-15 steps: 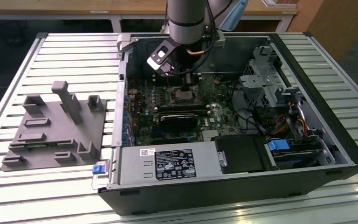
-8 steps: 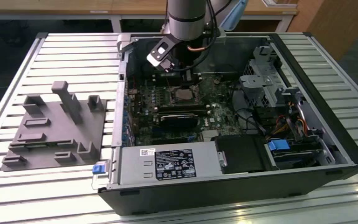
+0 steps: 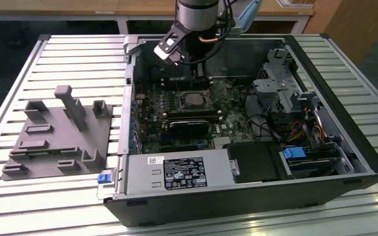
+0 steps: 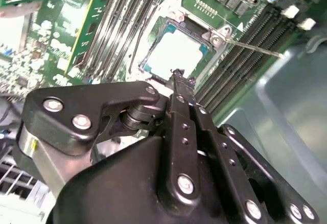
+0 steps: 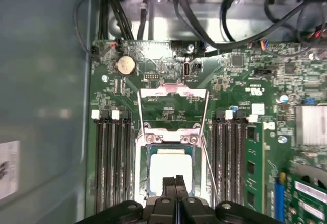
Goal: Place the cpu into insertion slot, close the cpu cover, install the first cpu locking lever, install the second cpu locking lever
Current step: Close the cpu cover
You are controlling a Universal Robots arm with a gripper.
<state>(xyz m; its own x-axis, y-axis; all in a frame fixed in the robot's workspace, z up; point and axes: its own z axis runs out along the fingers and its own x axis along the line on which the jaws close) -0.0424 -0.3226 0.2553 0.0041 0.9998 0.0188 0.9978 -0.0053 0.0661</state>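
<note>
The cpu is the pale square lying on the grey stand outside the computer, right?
Not quite. The cpu is the pale square, but it lies in the slot on the green board, with the gripper right at its edge. The first wrist view shows it.

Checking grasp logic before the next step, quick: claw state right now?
Claw: closed, nothing held; its tips are over the cpu, which lies in the insertion slot.

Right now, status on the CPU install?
Jaws shut, gripper empty, over the chip. Chip seated in socket. Cover looks raised, lever loose. No clutter around socket.
</note>
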